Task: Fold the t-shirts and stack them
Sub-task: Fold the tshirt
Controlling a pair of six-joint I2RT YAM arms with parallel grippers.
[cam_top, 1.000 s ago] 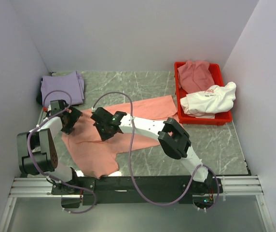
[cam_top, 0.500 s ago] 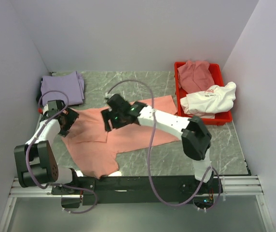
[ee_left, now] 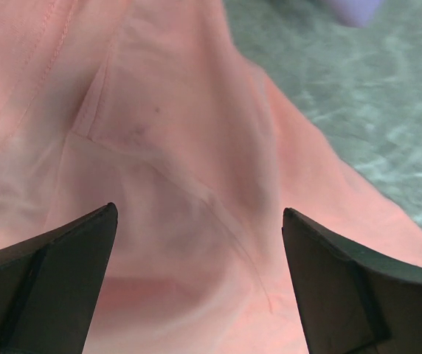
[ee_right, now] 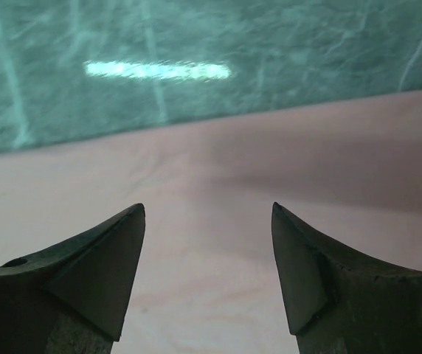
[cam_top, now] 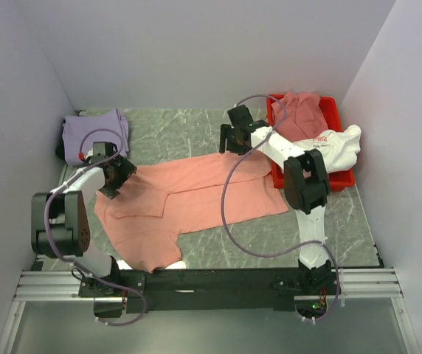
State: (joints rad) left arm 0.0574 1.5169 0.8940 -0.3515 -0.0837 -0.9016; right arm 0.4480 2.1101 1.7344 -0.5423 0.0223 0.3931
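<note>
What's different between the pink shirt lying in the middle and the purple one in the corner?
The salmon-pink t-shirt lies partly folded across the middle of the table; the lavender t-shirt sits folded in a compact pile at the far left corner. The left end effector hangs open over the salmon-pink t-shirt's edge; no end effector hangs over the lavender t-shirt. Both are plain-coloured soft cloth.
</note>
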